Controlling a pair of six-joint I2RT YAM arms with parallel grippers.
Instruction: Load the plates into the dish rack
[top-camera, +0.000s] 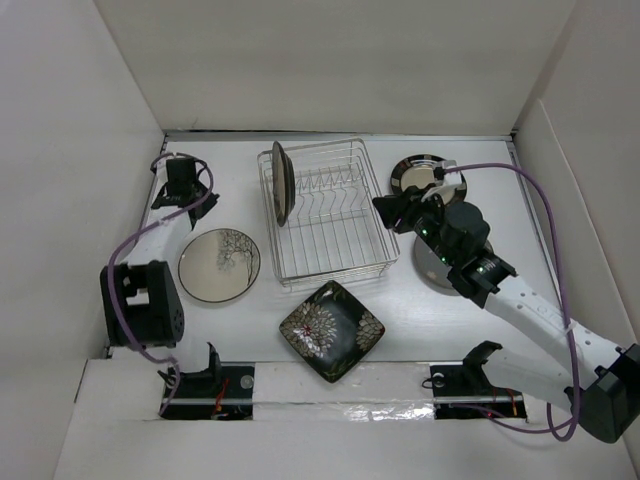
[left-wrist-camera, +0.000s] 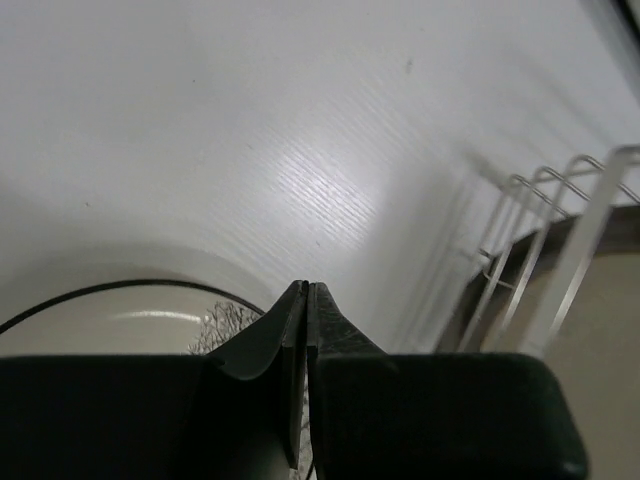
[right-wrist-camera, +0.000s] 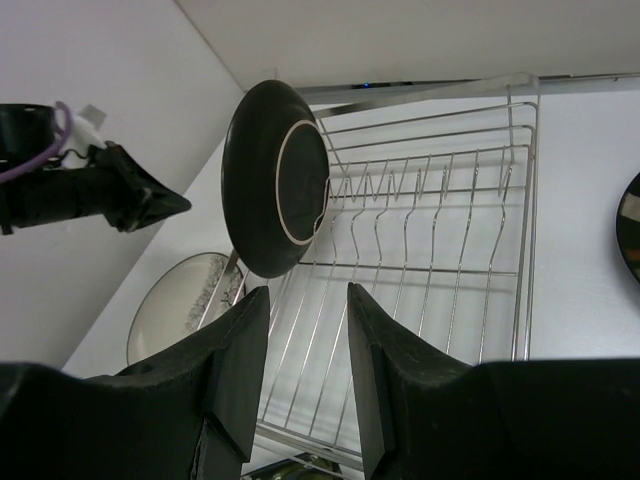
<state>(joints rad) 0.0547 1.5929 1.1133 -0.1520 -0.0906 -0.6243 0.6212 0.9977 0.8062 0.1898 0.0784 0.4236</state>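
Dish rack (top-camera: 330, 250) sits mid-worktop (top-camera: 250, 330). One dark round plate (right-wrist-camera: 275, 190) stands upright in the tines at its left end. Cream branch plate (top-camera: 219, 264) lies flat left of the rack, black square plate (top-camera: 331, 330) in front, and black-rimmed plate (top-camera: 420, 170) to the right. Left hand (left-wrist-camera: 305, 300) is pressed closed on nothing. Right hand (right-wrist-camera: 305, 295), at the rack's right edge, has its fingers moderately parted and holds nothing.

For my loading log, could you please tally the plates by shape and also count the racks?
Round plates: 4 (cream plate, dark plate standing in the dish rack, black-rimmed plate, grey plate, partly hidden)
Square plates: 1 (black square plate)
Dish racks: 1
Total: 6
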